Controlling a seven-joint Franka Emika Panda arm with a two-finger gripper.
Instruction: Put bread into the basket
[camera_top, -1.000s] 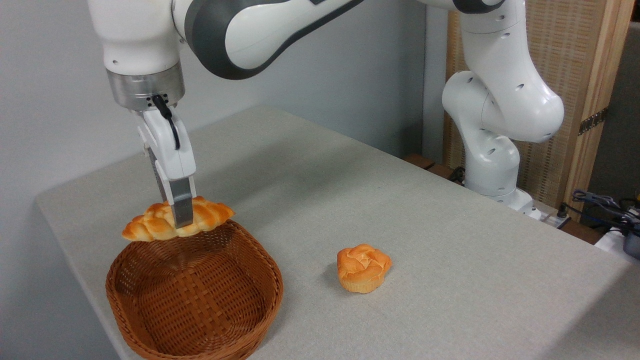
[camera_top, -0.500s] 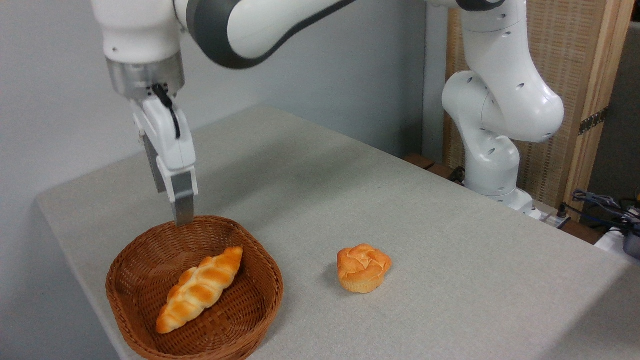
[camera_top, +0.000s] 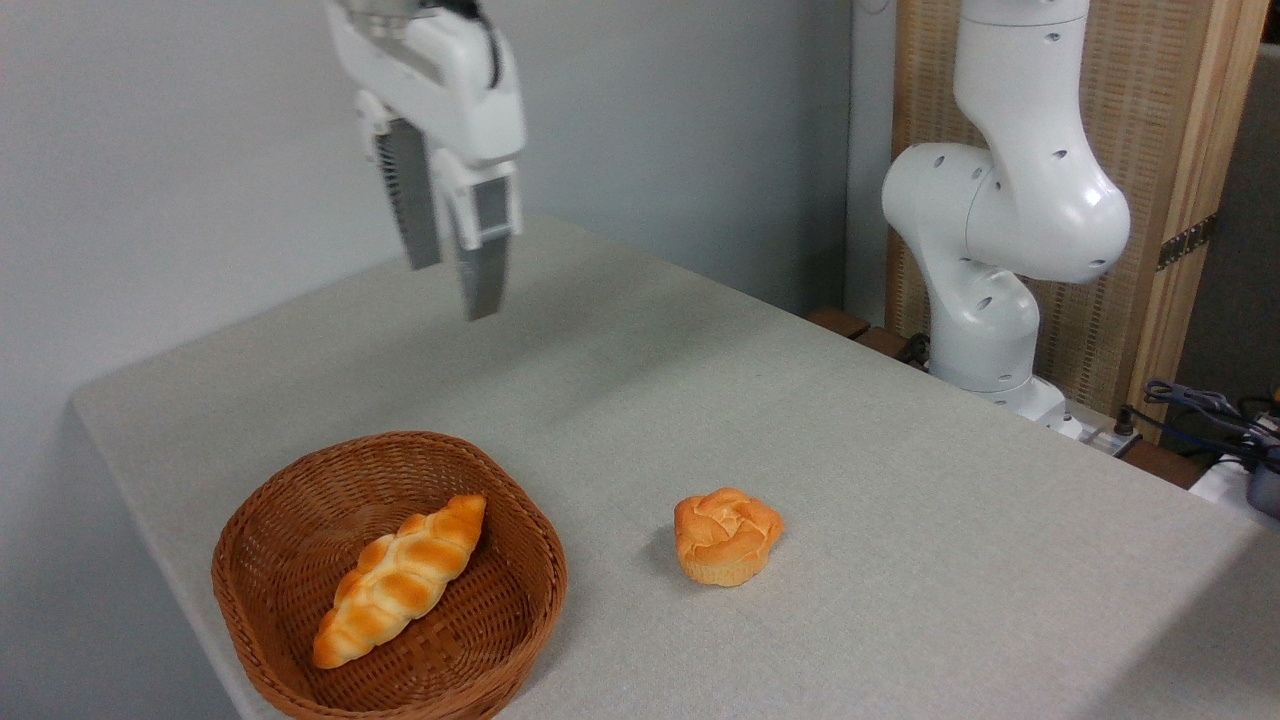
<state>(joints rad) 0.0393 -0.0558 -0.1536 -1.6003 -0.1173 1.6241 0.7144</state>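
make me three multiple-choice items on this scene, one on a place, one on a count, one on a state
1. Where does the braided loaf lie?
A. on the table beside the bun
B. inside the wicker basket
C. between the gripper's fingers

2. How many bread items are in view?
A. one
B. two
C. four

3. How is the gripper?
A. open and empty, high above the table
B. shut on the bun
C. resting in the basket

Key: 1 B, the loaf rests on the basket's floor. 2 B, the loaf plus the round bun. 3 A, its fingers are apart with nothing between them.
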